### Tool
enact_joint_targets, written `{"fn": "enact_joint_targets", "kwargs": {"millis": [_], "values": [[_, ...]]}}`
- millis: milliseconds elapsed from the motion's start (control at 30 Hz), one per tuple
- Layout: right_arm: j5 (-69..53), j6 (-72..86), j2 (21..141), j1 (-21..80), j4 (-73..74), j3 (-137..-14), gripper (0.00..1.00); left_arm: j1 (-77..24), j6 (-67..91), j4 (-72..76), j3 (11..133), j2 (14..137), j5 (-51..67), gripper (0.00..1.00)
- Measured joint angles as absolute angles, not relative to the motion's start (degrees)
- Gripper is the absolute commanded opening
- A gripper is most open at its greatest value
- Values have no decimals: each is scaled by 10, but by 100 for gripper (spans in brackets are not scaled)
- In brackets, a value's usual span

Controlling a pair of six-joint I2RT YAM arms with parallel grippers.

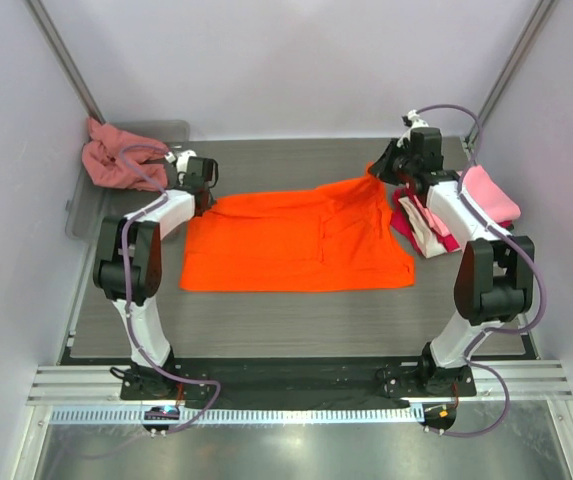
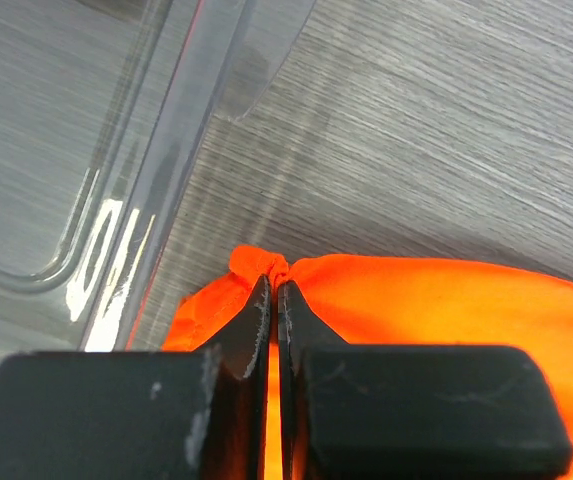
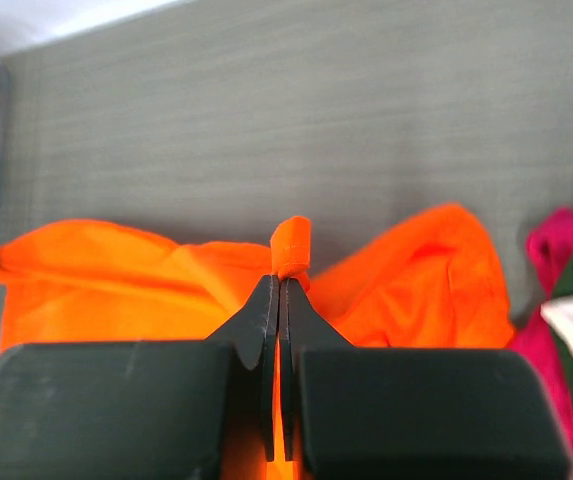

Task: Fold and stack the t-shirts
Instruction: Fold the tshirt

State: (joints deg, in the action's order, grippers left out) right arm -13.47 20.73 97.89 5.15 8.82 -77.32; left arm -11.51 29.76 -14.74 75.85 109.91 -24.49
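Note:
A bright orange t-shirt lies spread across the middle of the table, its far right corner lifted. My left gripper is shut on the shirt's far left edge, where the cloth bunches at the fingertips. At the far right corner, my right gripper is shut on a pinched fold of the hem. A dusty salmon-pink t-shirt sits crumpled in the clear tray at the back left. Crimson red and light pink t-shirts are piled at the right, partly hidden under my right arm.
The clear grey plastic tray stands along the left wall; its rim runs close beside my left gripper. White walls close in the table on three sides. Bare table shows in front of the orange shirt.

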Motion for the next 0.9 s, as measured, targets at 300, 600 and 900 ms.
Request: {"fn": "enact_joint_targets", "kwargs": {"millis": [300, 600, 900], "values": [[-65, 209, 874, 104, 78, -642, 1, -115, 294, -32, 689, 1091, -225, 0], [9, 219, 791, 134, 67, -538, 1, -115, 282, 80, 661, 1089, -194, 0], [41, 241, 730, 134, 53, -451, 1, -115, 296, 135, 591, 1047, -185, 0]]}}
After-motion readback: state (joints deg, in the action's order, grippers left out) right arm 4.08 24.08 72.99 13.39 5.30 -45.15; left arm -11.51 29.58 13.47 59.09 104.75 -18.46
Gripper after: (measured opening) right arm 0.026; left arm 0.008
